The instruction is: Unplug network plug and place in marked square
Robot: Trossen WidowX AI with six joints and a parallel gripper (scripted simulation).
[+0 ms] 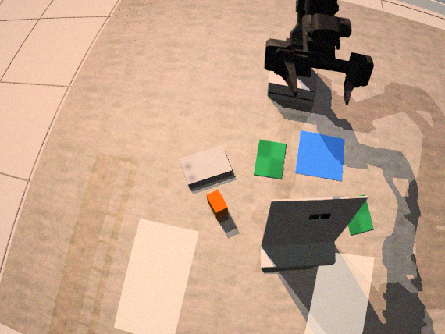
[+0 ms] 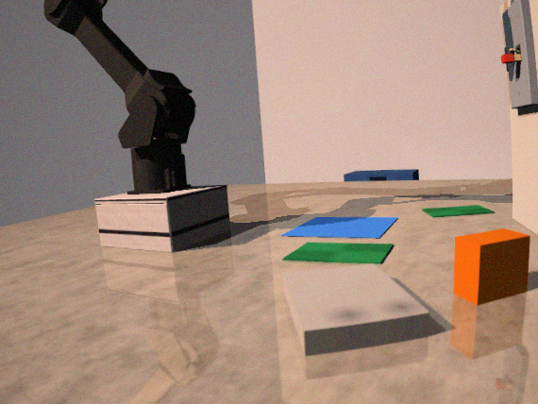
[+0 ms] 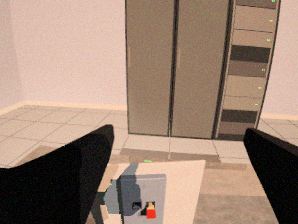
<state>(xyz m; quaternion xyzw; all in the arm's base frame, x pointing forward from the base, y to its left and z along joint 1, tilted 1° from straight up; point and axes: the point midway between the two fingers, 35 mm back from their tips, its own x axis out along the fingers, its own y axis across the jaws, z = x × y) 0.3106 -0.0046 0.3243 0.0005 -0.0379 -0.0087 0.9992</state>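
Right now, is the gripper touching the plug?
No: in the top view the open gripper hangs near the arm's base, far from the panel.

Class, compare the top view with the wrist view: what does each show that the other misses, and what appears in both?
Only the top view shows the small orange block, the blue square patch and the green rectangular patch. Only the wrist view shows the red network plug in its socket and the tall grey cabinets. Both show the upright grey panel and the open black gripper.
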